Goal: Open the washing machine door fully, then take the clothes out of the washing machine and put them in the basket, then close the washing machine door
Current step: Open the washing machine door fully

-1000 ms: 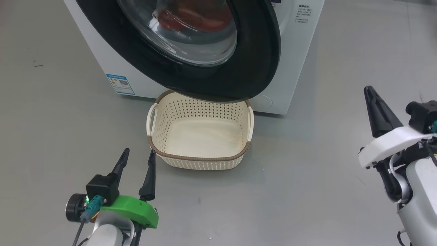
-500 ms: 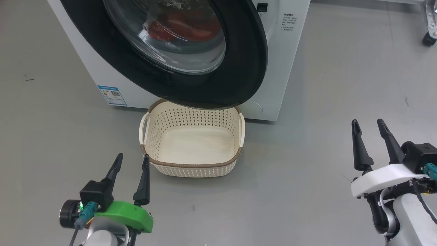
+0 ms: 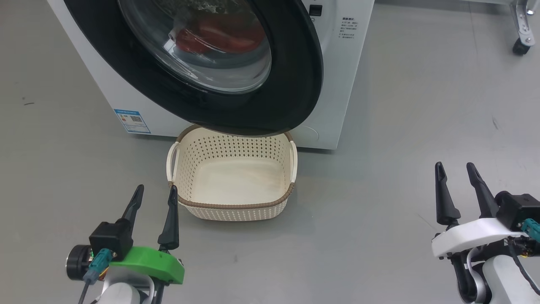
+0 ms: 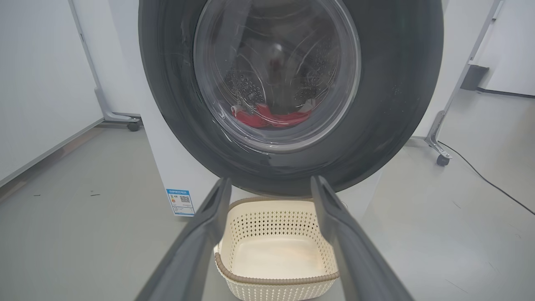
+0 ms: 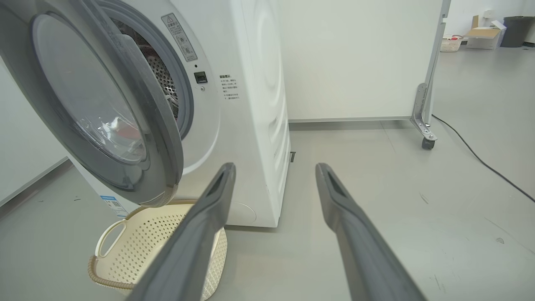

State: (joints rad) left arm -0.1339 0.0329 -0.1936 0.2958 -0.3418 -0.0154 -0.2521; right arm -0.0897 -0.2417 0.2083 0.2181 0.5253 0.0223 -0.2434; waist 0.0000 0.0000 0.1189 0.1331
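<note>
Left gripper (image 3: 155, 191): nearest to me and well above the floor (image 3: 379, 219). Its fingers are spread wide with nothing between them, and the tips aim past the basket's near left corner.
Right gripper (image 3: 454, 171): out to the right, well apart from the basket. Its fingers are also parted and empty.
Basket (image 3: 232, 206): sits on the floor with nothing in it. Its far rim is tucked under the door's lowest edge, just in front of the machine's base.
Washing machine door (image 3: 297, 76): ajar, not wide. The right wrist view shows its free right edge (image 5: 169, 138) standing off the front, with the drum (image 5: 161, 73) visible in the gap.
Clothes (image 3: 219, 36): a red heap low in the drum, seen through the glass bowl.
Washing machine (image 3: 346, 84): stands behind it all, with a blue sticker (image 3: 131, 121) at its lower left front.
Step in hand: I'd say finishing the door swing; nothing has been lifted out yet.
Doing it well: the right gripper looks better placed. It could slip a finger behind the free edge and follow the door's arc toward the left hinge side instead of pulling straight back.
Watch for: the glossy rim may slide off a finger. Keep the left gripper clear of the door's path.
</note>
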